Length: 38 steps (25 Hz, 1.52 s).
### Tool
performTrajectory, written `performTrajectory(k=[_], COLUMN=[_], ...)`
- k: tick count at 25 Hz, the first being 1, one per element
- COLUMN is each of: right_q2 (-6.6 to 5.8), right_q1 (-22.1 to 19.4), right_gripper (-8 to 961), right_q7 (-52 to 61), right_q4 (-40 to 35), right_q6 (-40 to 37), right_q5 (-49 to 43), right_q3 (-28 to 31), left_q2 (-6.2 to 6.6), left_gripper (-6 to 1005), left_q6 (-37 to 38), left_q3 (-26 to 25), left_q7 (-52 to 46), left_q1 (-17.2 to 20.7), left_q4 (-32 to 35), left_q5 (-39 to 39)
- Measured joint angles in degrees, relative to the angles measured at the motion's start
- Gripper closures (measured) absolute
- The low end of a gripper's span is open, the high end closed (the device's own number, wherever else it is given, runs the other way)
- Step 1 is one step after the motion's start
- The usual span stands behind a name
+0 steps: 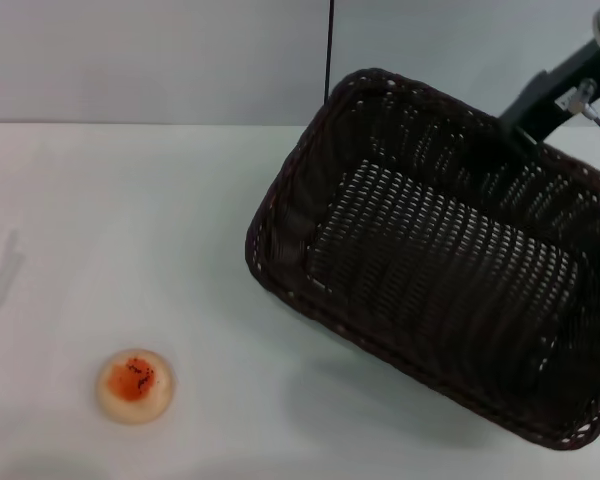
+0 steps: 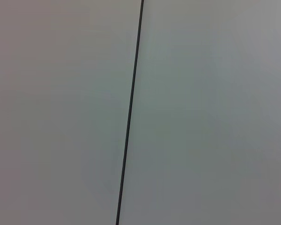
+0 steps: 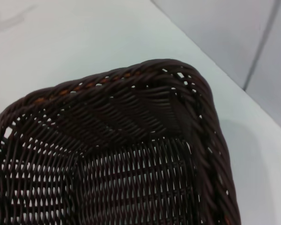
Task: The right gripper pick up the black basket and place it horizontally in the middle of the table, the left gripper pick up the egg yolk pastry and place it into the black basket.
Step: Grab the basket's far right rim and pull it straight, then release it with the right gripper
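Note:
The black basket point(image 1: 430, 130) fills the right half of the head view, slanted, with its left corner toward the middle of the table point(image 1: 130, 200). Its shadow lies offset beneath it, so it hangs above the tabletop. My right gripper point(image 1: 520, 130) comes in from the upper right and is shut on the basket's far rim. The right wrist view looks down into a basket corner point(image 3: 131, 77). The egg yolk pastry point(image 1: 134, 384) sits on the table at the front left, well apart from the basket. My left gripper is out of view.
A grey wall with a thin black vertical line point(image 1: 330, 45) stands behind the table; the left wrist view shows only that wall and line point(image 2: 130, 112). A faint shadow point(image 1: 5, 265) falls on the table's left side.

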Motion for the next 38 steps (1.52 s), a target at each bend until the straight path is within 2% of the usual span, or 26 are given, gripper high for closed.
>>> performTrajectory(k=[3,7,8,9,15,22,28,38], right_q2=[0.83,2.41,2.55,2.55,2.68,2.73,2.78,2.90], right_q1=[1.05,1.40,1.32,1.32,0.38,-0.18,0.40,-1.20], right_gripper=[778,767,764,762,745,726,710,683], right_q7=[-6.21,-10.58,-11.30,-11.30,-13.51,-21.12,-22.02,-24.04], right_q4=[0.30,0.04,0.73,0.73,2.31,4.93,8.66,8.52], right_q6=[0.42,4.10,7.26,7.26,15.47,17.56,19.39,20.64], right_q5=[0.00,0.04,0.57,0.57,3.65,11.78,12.48,15.21], right_q3=[-0.74,-6.25,-10.48,-10.48,-19.51,-20.37,-20.73,-20.53], left_q2=[-0.12,-0.22,-0.22,-0.23,-0.26,-0.20,-0.16,-0.06], left_gripper=[199,200,200,200,202,204,206,209], left_q6=[0.11,0.12,0.12,0.12,0.12,0.20,0.28,0.30], left_q3=[-0.01,-0.01,-0.01,-0.01,0.00,0.00,0.00,0.00], left_q7=[0.00,0.00,0.00,0.00,0.00,0.00,0.00,0.00], left_q1=[0.28,0.95,1.08,1.30,2.27,3.02,2.98,2.62], left_q4=[-0.08,-0.79,-0.94,-1.19,-1.65,-2.24,-2.24,-2.24], left_q5=[0.00,-0.01,0.00,0.00,-0.01,-0.01,-0.01,0.01])
